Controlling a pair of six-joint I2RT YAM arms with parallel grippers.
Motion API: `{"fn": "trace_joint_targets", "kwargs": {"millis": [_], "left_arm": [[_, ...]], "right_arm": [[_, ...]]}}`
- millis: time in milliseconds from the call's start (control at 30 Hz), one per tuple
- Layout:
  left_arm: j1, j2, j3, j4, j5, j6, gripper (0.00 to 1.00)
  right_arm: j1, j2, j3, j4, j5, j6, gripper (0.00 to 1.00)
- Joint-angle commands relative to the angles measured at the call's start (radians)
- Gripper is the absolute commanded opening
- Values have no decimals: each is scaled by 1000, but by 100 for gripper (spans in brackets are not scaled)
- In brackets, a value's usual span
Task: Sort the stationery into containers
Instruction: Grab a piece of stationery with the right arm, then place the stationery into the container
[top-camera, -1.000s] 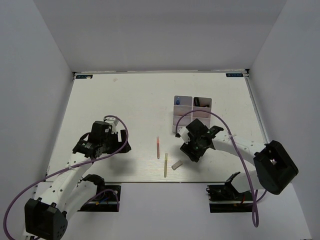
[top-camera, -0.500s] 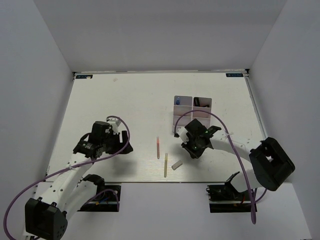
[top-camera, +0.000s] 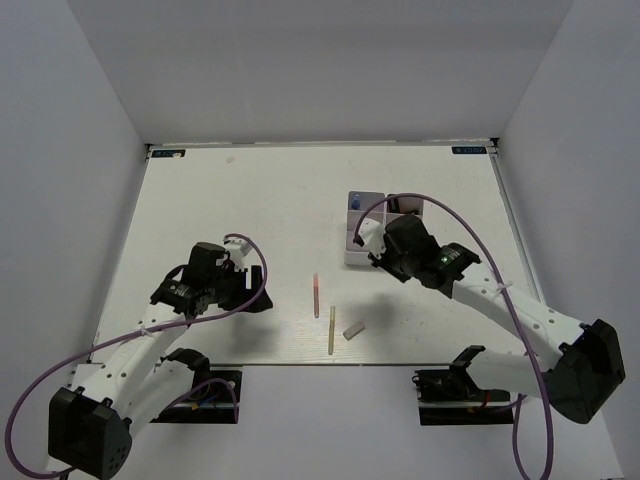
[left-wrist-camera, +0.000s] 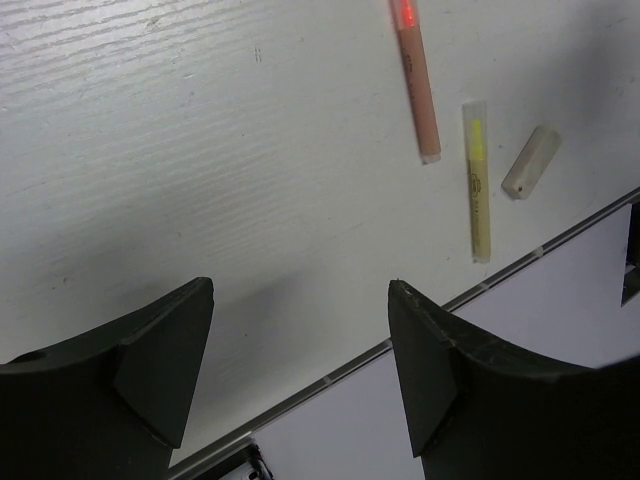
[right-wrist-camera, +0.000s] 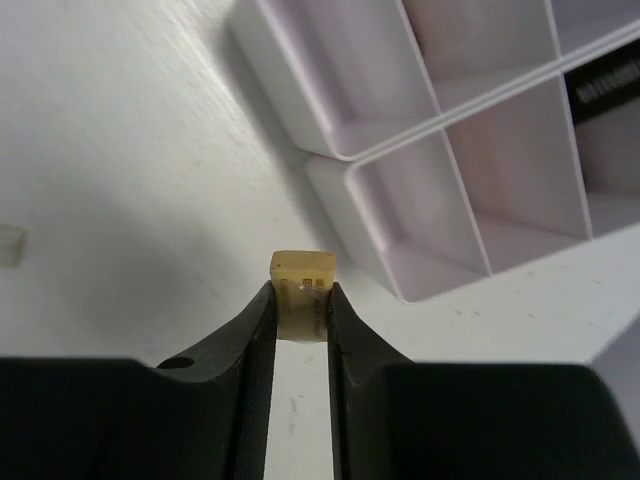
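My right gripper (right-wrist-camera: 301, 296) is shut on a tan eraser (right-wrist-camera: 302, 272), held above the table just short of the near corner of the white containers (right-wrist-camera: 440, 140). From above, the right gripper (top-camera: 384, 256) covers part of the containers (top-camera: 364, 232), and the eraser is hidden there. On the table lie a pink stick (top-camera: 316, 297), a yellow stick (top-camera: 331, 330) and a grey eraser (top-camera: 353, 329). My left gripper (left-wrist-camera: 300, 290) hangs open over bare table, with the pink stick (left-wrist-camera: 417, 85), yellow stick (left-wrist-camera: 478, 180) and grey eraser (left-wrist-camera: 530, 162) ahead of it to the right.
A blue-capped tube (top-camera: 355, 203) stands in the far left bin, and a dark item (top-camera: 411, 207) lies in the far right one. The table's front edge (left-wrist-camera: 420, 325) runs close under the left gripper. White walls enclose the table on three sides.
The right gripper closed on the tan eraser near the table front and carried it back toward the containers. The left gripper shifted slightly right and narrowed a little.
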Motion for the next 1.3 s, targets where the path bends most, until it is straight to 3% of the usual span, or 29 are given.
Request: {"fn": "trace_joint_targets", "kwargs": {"millis": [0, 167, 567, 833, 867, 900, 933, 1000, 1033, 1100, 1167, 1200, 1233, 1267], "left_arm": [[-2, -1, -3, 16, 27, 16, 80], [-2, 2, -4, 17, 34, 19, 80], [-2, -3, -4, 17, 37, 25, 80], [-2, -8, -6, 14, 42, 28, 80], [-4, -9, -4, 14, 42, 28, 80], [-2, -8, -6, 13, 42, 28, 80], [-2, -8, -6, 14, 43, 28, 82], [-4, -9, -6, 13, 42, 27, 82], [-2, -8, -6, 14, 43, 27, 82], [-2, -9, -4, 14, 43, 27, 82], [-2, -8, -4, 16, 46, 28, 82], [-2, -6, -6, 16, 48, 30, 80], [-2, -4, -4, 14, 53, 28, 78], [-2, -1, -7, 20, 57, 30, 67]], "right_arm": [[-4, 29, 23, 52, 203, -73, 0], [-10, 104, 64, 82, 304, -99, 0], [-39, 198, 70, 176, 337, -134, 0], [-80, 261, 81, 230, 335, -149, 19], [-82, 265, 79, 234, 334, -152, 25], [-88, 270, 79, 236, 332, -152, 41], [-88, 270, 78, 233, 331, -152, 48], [-88, 273, 75, 234, 335, -152, 60], [-86, 258, 75, 231, 332, -154, 60], [-88, 239, 70, 227, 311, -142, 60], [-89, 187, 79, 185, 244, -119, 53], [-88, 143, 94, 140, 193, -113, 23], [-93, 123, 95, 110, 45, -120, 3], [-94, 92, 85, 54, -148, -161, 0]]}}
